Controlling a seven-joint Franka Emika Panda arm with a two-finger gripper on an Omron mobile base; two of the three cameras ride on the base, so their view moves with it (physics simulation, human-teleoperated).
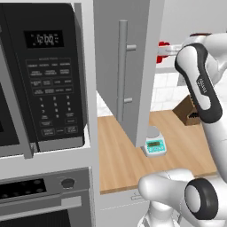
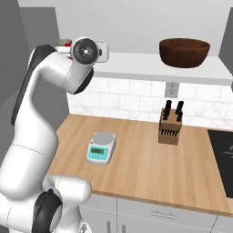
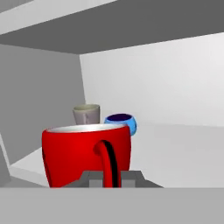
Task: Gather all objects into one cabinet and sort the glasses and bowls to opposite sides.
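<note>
In the hand view my gripper (image 3: 111, 177) is shut on the handle of the glossy red mug (image 3: 74, 153), which is at the front of the cabinet shelf (image 3: 175, 144). Whether the mug rests on the shelf, I cannot tell. Behind the mug stand the small squat blue vessel (image 3: 124, 122) and a grey-beige cup (image 3: 86, 114). From the left base view a sliver of the red mug (image 1: 164, 44) shows past the open door at my hand. The wide dark brown bowl (image 2: 184, 52) sits on the open shelf (image 2: 136, 63) to the right, well apart from the arm.
The open cabinet door (image 1: 122, 71) with its long bar handle hangs just left of the arm. On the wooden counter (image 2: 136, 168) stand a kitchen scale (image 2: 101, 148) and a knife block (image 2: 170, 125). A microwave (image 1: 44, 75) is at far left, a cooktop (image 2: 223, 154) at far right.
</note>
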